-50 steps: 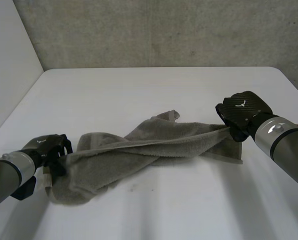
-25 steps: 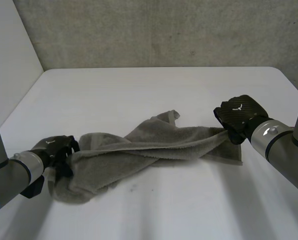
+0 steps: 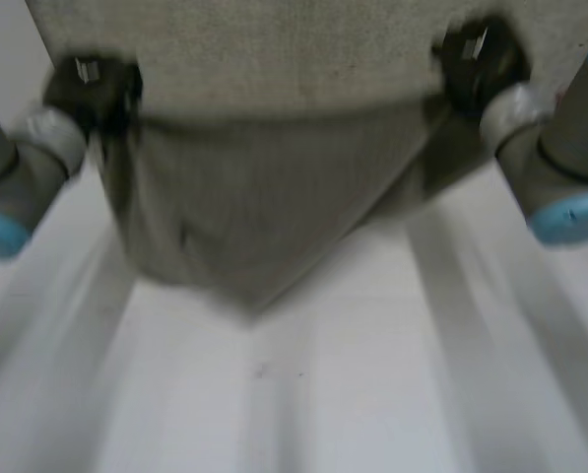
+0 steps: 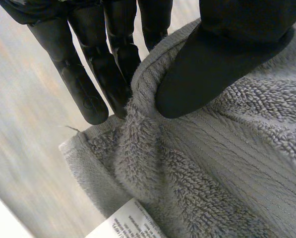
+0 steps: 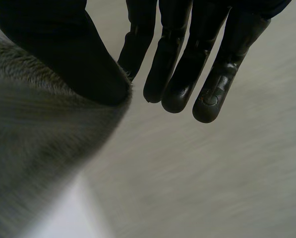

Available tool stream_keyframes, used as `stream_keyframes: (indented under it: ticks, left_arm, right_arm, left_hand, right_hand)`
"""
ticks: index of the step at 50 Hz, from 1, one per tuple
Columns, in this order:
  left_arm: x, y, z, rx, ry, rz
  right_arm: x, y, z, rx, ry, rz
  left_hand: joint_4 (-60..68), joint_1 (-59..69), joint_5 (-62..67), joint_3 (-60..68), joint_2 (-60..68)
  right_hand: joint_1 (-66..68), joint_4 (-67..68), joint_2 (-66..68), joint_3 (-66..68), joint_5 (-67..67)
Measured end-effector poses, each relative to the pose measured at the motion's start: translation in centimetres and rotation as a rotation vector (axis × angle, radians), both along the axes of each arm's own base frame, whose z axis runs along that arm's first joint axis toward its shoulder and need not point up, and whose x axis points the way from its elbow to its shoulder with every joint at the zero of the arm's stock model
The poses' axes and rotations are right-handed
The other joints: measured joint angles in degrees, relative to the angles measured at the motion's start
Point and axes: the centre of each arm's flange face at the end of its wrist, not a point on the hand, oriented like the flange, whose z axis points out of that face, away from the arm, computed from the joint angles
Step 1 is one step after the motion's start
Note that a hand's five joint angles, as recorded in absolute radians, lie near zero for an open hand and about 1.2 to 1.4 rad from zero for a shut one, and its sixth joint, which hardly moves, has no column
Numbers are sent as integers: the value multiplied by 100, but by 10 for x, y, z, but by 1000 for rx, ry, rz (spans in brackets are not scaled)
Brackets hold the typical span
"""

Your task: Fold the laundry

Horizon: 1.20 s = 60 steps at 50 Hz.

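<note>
Left hand (image 4: 222,54) pinches one top corner of the grey terry-cloth towel (image 3: 244,197), right hand (image 5: 187,44) the other, each with its thumb against straight fingers.
Gripped at two corners well apart, the towel hangs spread in the air, its white care label (image 4: 130,223) beside the left hand and its lowest point drooping toward the white surface (image 3: 303,394), likely so it opens flat before folding.

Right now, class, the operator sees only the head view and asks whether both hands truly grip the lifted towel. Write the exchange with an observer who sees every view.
Observer: In the left wrist view, the left hand pinches the towel at its hem, between thumb and fingers.
Operator: The right?
Observer: Its wrist view shows the right hand with the thumb clamping an edge against its fingers.
Operator: Any markings?
Observer: A white label sits by the left hand's corner.
</note>
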Motion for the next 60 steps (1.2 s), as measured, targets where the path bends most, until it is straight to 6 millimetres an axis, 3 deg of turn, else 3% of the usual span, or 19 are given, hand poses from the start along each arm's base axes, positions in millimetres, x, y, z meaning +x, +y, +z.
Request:
stream_keyframes:
  ticks: [1, 2, 6, 10, 12, 18, 23, 24, 25, 27, 28, 29, 34, 35, 40, 46, 48, 53, 60]
  left_arm:
    - [-3, -3, 15, -54, 16, -5]
    - [-8, -5, 45, -159, 55, -10]
    - [-14, 1, 104, -354, 162, -10]
    - [-14, 13, 131, -437, 240, -3]
    - [-15, 17, 134, -443, 262, 0]
    - [-15, 22, 101, -341, 254, 9]
    - [-15, 27, 9, -81, 166, 23]
    - [-15, 27, 9, -81, 166, 23]
    - [-13, 37, -42, 53, 118, 30]
    - [-11, 43, -64, 109, 97, 33]
    - [-9, 49, -88, 168, 75, 36]
    - [-9, 49, -88, 168, 75, 36]
    - [-1, 73, -154, 336, 14, 50]
    - [0, 76, -160, 353, 9, 52]
    - [5, 81, -167, 382, 1, 66]
    - [14, 81, -149, 355, 21, 91]
    - [19, 81, -135, 324, 38, 102]
    - [23, 82, -121, 292, 54, 110]
    - [24, 85, -119, 289, 55, 110]
  right_arm:
    - [0, -3, 11, -56, -25, -9]
    - [1, -8, 34, -166, -74, -23]
    - [-2, -7, 85, -417, -191, -44]
    - [-5, 1, 101, -507, -228, -36]
    - [-6, 4, 99, -513, -225, -24]
    - [-6, 8, 68, -418, -173, 3]
    - [-11, 11, -9, -168, -72, 13]
    - [-11, 11, -9, -168, -72, 13]
    - [-18, 16, -50, -37, -22, 12]
    - [-22, 20, -68, 25, 1, 13]
    - [-26, 24, -90, 94, 26, 18]
    - [-26, 24, -90, 94, 26, 18]
    - [-35, 48, -150, 307, 90, 71]
    - [-35, 50, -154, 322, 92, 76]
    - [-37, 61, -170, 415, 78, 99]
    - [-42, 61, -172, 511, -39, 94]
    - [-48, 56, -168, 576, -162, 75]
    - [-58, 49, -163, 666, -317, 44]
    - [-75, 44, -160, 769, -431, -34]
  left_hand:
    - [0, 0, 0, 0, 0]
    - [0, 0, 0, 1, 0]
    - [1, 0, 0, 2, 1]
    - [2, 2, 21, 2, 1]
    - [2, 40, 21, 3, 2]
    - [3, 45, 27, 5, 3]
    - [3, 75, 49, 6, 4]
    - [3, 75, 49, 6, 4]
    - [3, 75, 49, 6, 3]
    - [4, 75, 49, 9, 4]
    - [4, 75, 49, 9, 5]
    - [4, 75, 49, 9, 5]
    - [4, 75, 49, 9, 5]
    - [4, 75, 49, 9, 5]
    - [4, 75, 49, 10, 5]
    - [4, 75, 49, 9, 5]
    - [4, 75, 49, 10, 5]
    - [4, 75, 49, 10, 5]
    - [4, 75, 49, 9, 5]
  right_hand:
    - [0, 0, 0, 0, 0]
    - [0, 0, 0, 0, 0]
    - [0, 0, 0, 0, 10]
    - [0, 0, 0, 1, 16]
    - [0, 0, 0, 1, 22]
    - [0, 2, 0, 5, 28]
    - [0, 10, 0, 11, 35]
    - [0, 10, 0, 11, 35]
    - [0, 11, 0, 11, 36]
    - [0, 11, 0, 11, 37]
    - [0, 11, 0, 11, 37]
    - [0, 11, 0, 11, 37]
    - [0, 11, 0, 11, 38]
    - [0, 11, 0, 11, 38]
    - [0, 11, 0, 11, 38]
    - [0, 11, 0, 11, 38]
    - [0, -97, -17, -72, 24]
    - [-2311, -3084, -2960, -3048, -2875]
    - [-3239, -4265, -4137, -4229, -4102]
